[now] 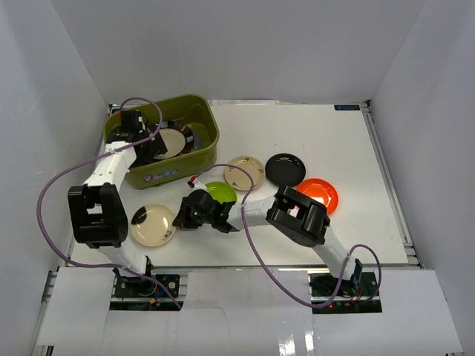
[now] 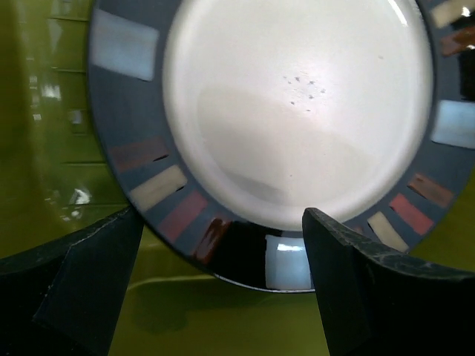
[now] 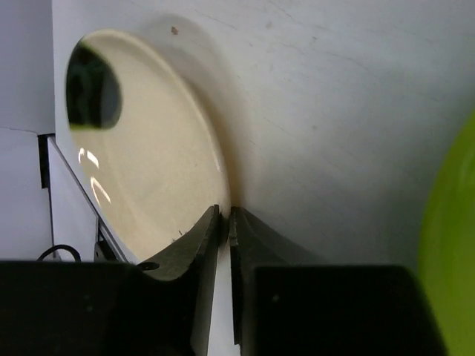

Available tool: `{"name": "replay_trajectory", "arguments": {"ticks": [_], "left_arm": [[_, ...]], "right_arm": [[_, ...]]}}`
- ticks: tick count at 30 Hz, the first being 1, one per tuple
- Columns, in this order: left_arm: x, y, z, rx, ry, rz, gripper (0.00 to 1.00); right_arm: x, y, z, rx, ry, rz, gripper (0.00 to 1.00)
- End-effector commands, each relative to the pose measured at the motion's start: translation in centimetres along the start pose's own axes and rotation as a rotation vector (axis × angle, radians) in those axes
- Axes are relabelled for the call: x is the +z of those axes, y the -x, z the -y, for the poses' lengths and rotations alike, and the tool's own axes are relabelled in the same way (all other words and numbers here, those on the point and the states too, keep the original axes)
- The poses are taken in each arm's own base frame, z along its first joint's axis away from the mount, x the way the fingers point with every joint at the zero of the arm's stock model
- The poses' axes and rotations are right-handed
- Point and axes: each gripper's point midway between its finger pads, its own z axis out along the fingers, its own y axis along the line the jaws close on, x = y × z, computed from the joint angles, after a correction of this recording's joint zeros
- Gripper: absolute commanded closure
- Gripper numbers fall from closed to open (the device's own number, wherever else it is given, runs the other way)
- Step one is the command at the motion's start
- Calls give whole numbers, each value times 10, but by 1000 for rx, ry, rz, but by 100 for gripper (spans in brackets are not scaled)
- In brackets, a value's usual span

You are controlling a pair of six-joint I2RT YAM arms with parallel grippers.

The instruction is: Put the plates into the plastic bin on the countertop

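Observation:
The olive-green plastic bin (image 1: 200,111) stands at the far left of the white countertop (image 1: 326,141). In it lies a black-rimmed cream plate (image 1: 175,142), with a dark plate (image 1: 197,134) beside it. My left gripper (image 1: 146,139) is open inside the bin; in the left wrist view the gripper (image 2: 223,289) has the cream plate's rim (image 2: 286,263) between its fingers (image 2: 371,289). My right gripper (image 1: 185,215) is shut on the edge of a beige plate (image 1: 151,225) at the front left; in the right wrist view the gripper (image 3: 225,211) pinches that plate (image 3: 141,163).
On the counter lie a lime green plate (image 1: 223,191), a second beige plate (image 1: 246,170), a black plate (image 1: 285,169) and an orange-red plate (image 1: 320,194). The green plate (image 3: 449,245) is close beside my right gripper. White walls close in on three sides.

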Motion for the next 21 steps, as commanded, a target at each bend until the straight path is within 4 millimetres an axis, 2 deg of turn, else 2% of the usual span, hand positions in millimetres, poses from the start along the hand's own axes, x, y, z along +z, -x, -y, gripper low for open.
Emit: {"name": "replay_trajectory", "arguments": {"ticks": [1,2,3,4,5,7,9,11,12,13,14,16,17,19,20,21], "left_arm": [[-19,37,-1,28,48,116,2],[-23,41,1,20,48,129,2],[-28,45,3,7,40,146,2],[-33,48,7,-17,19,159,2],[-45,59,13,-31,-13,207,2],[-60,70,26,-48,-91,254,2],[-87,83,56,-43,-260,312,2],[-108,93,77,-47,-380,345,2],[-121,98,82,-52,-412,372,2],[-130,103,86,-58,-438,388,2],[-137,108,90,-72,-463,404,2],[-155,112,101,-60,-532,417,2],[-166,116,105,-60,-557,433,2],[-192,114,111,-42,-616,458,2],[-201,112,110,-36,-631,468,2],[-210,106,112,-24,-653,471,2]], "right_arm": [[-14,-2,12,33,-6,-3,88],[-20,4,6,22,8,15,90],[-24,5,11,20,0,20,92],[-28,11,7,20,25,39,92],[-36,20,-5,17,63,61,92],[-47,20,-4,21,89,62,92],[-61,33,-21,25,163,98,92],[-72,32,-22,24,193,89,92],[-82,40,-30,12,213,109,92],[-87,41,-27,5,207,115,92],[-98,49,-35,-1,228,137,92],[-109,60,-35,-9,232,167,92],[-124,64,-44,-12,274,184,92],[-141,76,-48,-6,312,221,92],[-156,83,-54,-11,331,248,92],[-164,93,-51,-17,327,275,92]]}}
